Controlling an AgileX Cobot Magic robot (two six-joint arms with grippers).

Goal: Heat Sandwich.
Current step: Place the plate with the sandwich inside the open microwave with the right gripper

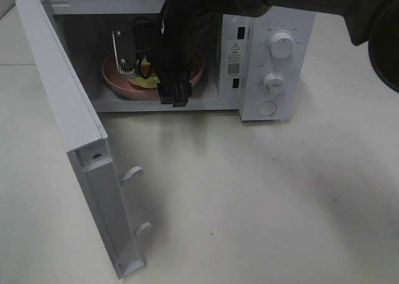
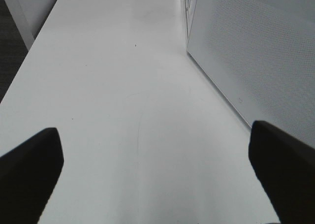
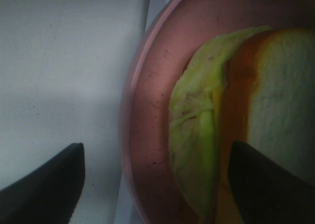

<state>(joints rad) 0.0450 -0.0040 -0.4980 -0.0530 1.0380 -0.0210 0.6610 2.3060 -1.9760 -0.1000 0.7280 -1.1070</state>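
Note:
The sandwich (image 3: 256, 111), pale bread with yellow-green filling, lies on a round pink plate (image 3: 147, 86) inside the open microwave (image 1: 262, 53). In the exterior view only a yellow-green bit of the sandwich (image 1: 147, 81) shows on the plate (image 1: 115, 81), behind my right arm. My right gripper (image 1: 144, 68) reaches into the oven cavity just over the plate. In the right wrist view this gripper (image 3: 157, 184) is open, its fingers wide apart on either side of the plate's rim and the sandwich's edge, gripping nothing. My left gripper (image 2: 157, 175) is open over bare table.
The microwave door (image 1: 75, 140) stands swung out toward the front left. Two white knobs (image 1: 280, 45) and a button are on the oven's right panel. A perforated white panel (image 2: 256, 51) runs beside my left gripper. White tabletop (image 1: 249, 196) stretches in front.

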